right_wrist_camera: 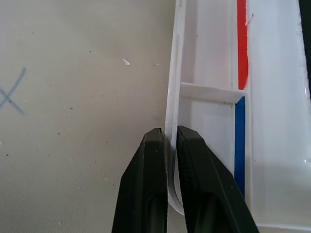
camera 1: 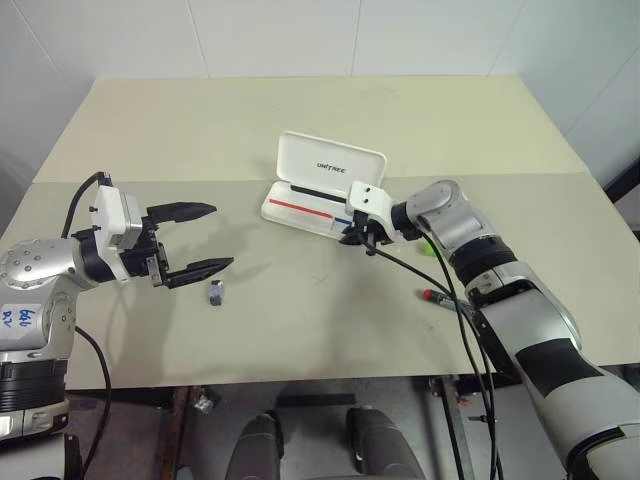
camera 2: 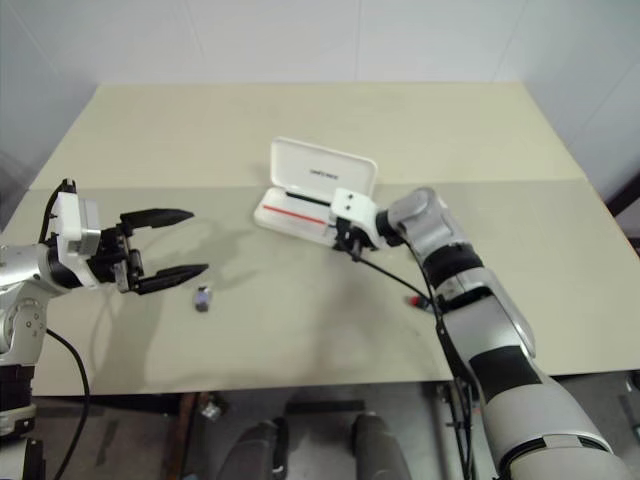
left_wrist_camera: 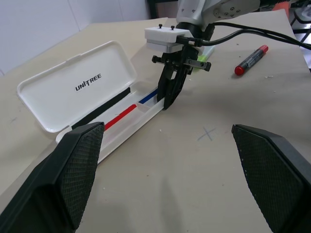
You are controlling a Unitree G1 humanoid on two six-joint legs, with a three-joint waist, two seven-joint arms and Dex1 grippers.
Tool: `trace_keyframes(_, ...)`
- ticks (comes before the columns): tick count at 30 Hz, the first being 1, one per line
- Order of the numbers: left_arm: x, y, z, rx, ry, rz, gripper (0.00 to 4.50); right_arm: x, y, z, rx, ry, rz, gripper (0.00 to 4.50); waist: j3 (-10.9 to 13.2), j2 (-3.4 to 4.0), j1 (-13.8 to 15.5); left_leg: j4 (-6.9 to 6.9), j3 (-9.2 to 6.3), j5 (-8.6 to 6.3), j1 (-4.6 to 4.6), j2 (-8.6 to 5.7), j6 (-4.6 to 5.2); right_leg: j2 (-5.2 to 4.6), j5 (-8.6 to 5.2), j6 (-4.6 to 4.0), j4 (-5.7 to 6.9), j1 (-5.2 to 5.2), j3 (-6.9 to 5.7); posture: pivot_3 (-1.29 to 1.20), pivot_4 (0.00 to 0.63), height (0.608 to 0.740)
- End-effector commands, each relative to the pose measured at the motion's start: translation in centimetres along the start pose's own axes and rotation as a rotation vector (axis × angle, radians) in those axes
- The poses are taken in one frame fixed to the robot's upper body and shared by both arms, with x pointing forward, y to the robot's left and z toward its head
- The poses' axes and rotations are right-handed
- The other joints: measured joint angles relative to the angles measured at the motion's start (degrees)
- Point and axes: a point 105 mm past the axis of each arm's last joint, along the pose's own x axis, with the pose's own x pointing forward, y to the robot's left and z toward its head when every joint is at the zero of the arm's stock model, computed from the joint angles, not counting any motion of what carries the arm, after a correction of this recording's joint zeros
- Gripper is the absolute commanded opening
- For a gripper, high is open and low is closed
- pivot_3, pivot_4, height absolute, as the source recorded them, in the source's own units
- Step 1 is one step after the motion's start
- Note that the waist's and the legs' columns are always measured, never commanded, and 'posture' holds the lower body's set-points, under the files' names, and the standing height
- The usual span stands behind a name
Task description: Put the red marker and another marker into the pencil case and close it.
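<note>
White pencil case, one red marker, one green marker

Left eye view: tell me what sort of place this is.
Probably a robot test room, not an office. A bare beige table stands against plain white walls, holding just an open pencil case, a red marker, a green marker, a small object and a pen-drawn cross, perhaps a placement mark.

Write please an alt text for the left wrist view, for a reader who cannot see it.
The right gripper is shut on the front wall of the open white pencil case, which lies on a beige table. A red marker lies on the table beyond, and a green-capped marker shows behind the gripper. The left gripper's two black fingers, wide open, frame the foreground.
</note>
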Motion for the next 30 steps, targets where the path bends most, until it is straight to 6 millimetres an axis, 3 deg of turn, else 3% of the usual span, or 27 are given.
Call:
trace_keyframes(1,0.1,0.0,1.4,0.045,-0.042,0.0,4.5,-0.7,0.2,1.7,-0.086,-0.106,0.028,0.43,0.0,0.0,0.0,-0.01,0.0,0.0,0.0,0.0,0.0,0.0,0.0,0.0,-0.01,0.0,0.0,0.0,0.15,0.74)
trace_keyframes(8,0.5,-0.8,1.0,0.029,-0.053,-0.02,4.5,-3.1,2.9,1.4,-0.227,-0.184,0.165,0.43,0.0,0.0,0.26,-0.03,0.01,0.0,-0.05,0.0,0.0,-0.01,0.0,0.01,-0.11,0.0,-0.01,0.0,0.15,0.74)
trace_keyframes(13,0.8,-1.2,0.7,0.011,-0.062,-0.025,4.5,-5.0,5.5,-0.4,-0.274,-0.156,0.215,0.43,0.0,0.0,0.48,-0.04,0.0,-0.01,-0.05,0.0,0.01,-0.01,0.0,0.01,-0.14,0.02,-0.01,0.0,0.15,0.74)
trace_keyframes(25,1.3,-1.6,0.4,-0.01,-0.079,-0.031,4.5,-6.2,8.5,-3.5,-0.257,-0.072,0.237,0.43,0.0,0.0,0.49,0.39,-0.03,-0.01,0.0,-0.01,0.01,-0.01,0.0,0.01,0.15,0.11,0.02,0.0,0.15,0.74)
trace_keyframes(30,1.5,-1.7,0.4,-0.014,-0.082,-0.033,4.5,-5.8,8.3,-4.5,-0.272,-0.049,0.23,0.43,-0.01,-0.02,0.54,0.38,-0.06,0.0,0.03,-0.02,0.01,-0.02,0.0,0.01,0.12,0.16,0.0,0.0,0.15,0.74)
